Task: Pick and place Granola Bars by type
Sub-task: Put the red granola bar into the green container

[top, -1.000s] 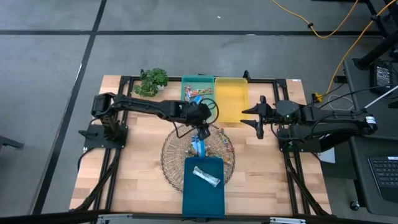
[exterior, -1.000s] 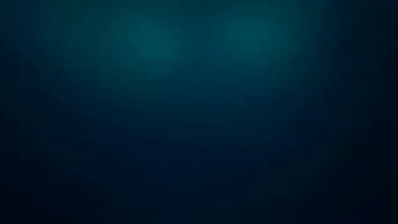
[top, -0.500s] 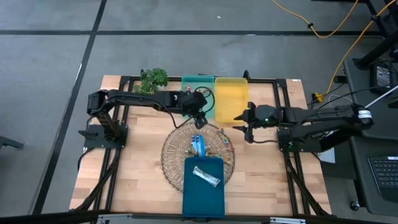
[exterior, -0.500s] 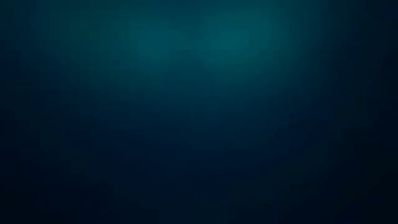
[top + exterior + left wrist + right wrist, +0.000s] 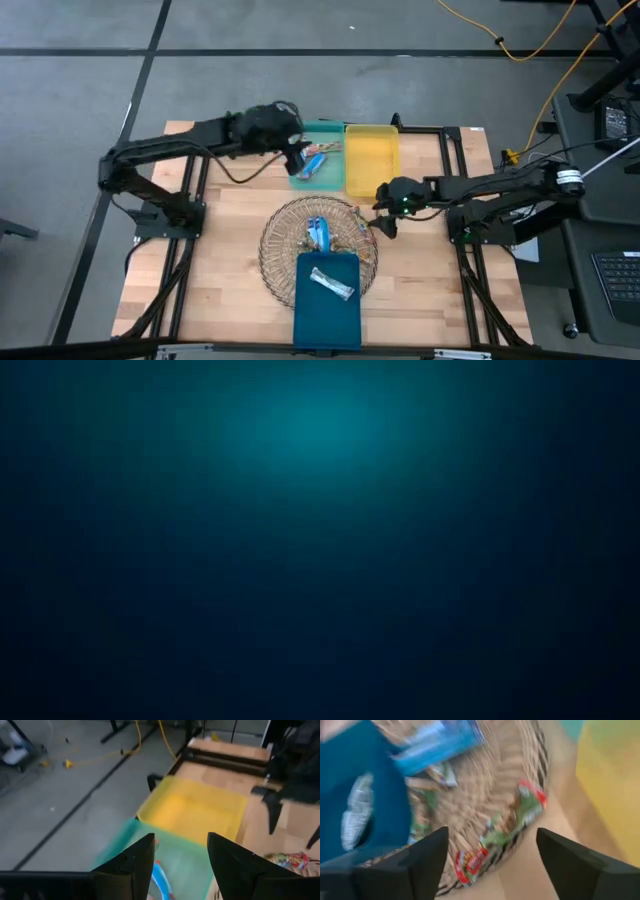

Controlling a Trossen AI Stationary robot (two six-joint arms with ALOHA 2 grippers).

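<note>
Reaching open-fingered with the right end effector (image 5: 380, 216) toward the basket (image 5: 275, 262).
Light, slippery, crinkly Granola Bars (image 5: 524, 807); best pinched mid-wrapper. Left end effector (image 5: 180, 851) open, upper centre.

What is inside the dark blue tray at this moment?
The dark blue tray holds one silvery white bar, lying diagonally. No other bar shows in it. Its far end overlaps the wire basket, so what lies beneath there is hidden.

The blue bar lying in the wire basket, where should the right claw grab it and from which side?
Grip the blue bar across its narrow width near the middle, coming straight down from above. It lies flat on top in the wire basket, long axis toward the dark blue tray, and the open right claw hovers at the basket's rim.
</note>
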